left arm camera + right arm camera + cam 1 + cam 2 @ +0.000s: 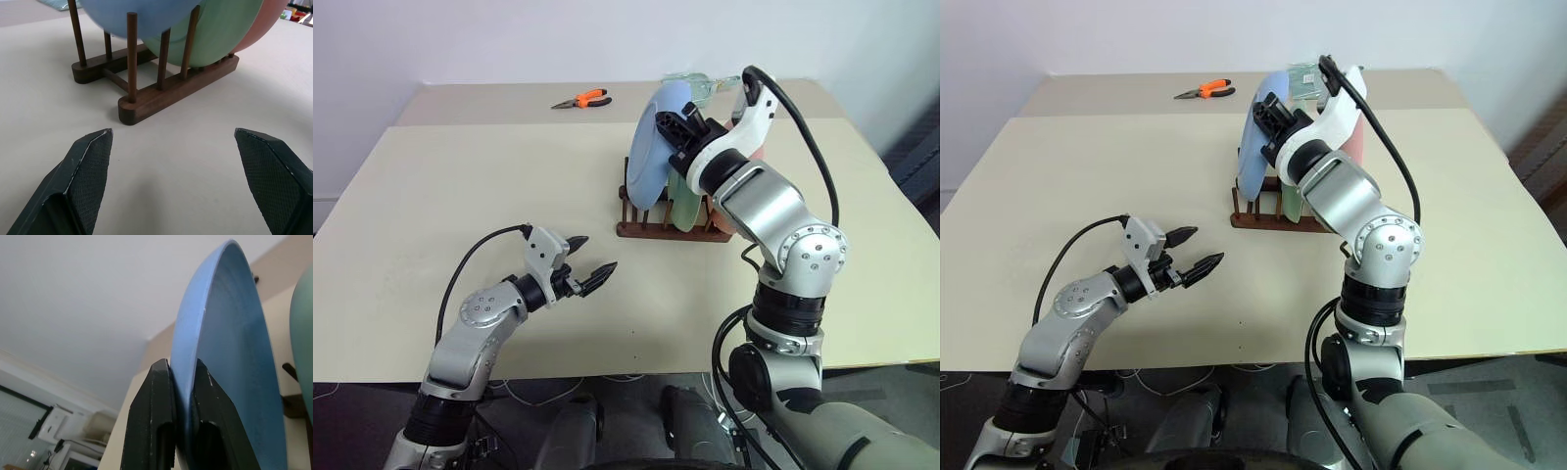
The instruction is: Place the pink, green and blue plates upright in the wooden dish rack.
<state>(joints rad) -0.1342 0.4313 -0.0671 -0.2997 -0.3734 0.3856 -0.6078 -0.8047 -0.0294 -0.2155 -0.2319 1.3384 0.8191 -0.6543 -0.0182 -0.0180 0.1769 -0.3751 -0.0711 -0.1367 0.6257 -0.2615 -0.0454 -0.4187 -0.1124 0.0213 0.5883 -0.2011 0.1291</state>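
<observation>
Three plates stand at the wooden dish rack (671, 227): one blue plate (651, 147) at its left end, one green plate (220, 34) in the middle and one pink plate (266, 19) at its right end. One rack is on the surface (460, 196), and one pair of orange-handled pliers (582, 99) lies well behind the rack, to its left. Two pincers show: one left pincer (587, 264) in front of the rack, one right pincer (183, 396) at the blue plate.

Even, diffuse overhead light falls on the pale worktop (460, 196), leaving only faint, soft-edged shadows beneath the wooden dish rack (666, 231). No harsh glare shows. In the right wrist view the blue plate (230, 362) is sharp while the background room blurs.
</observation>
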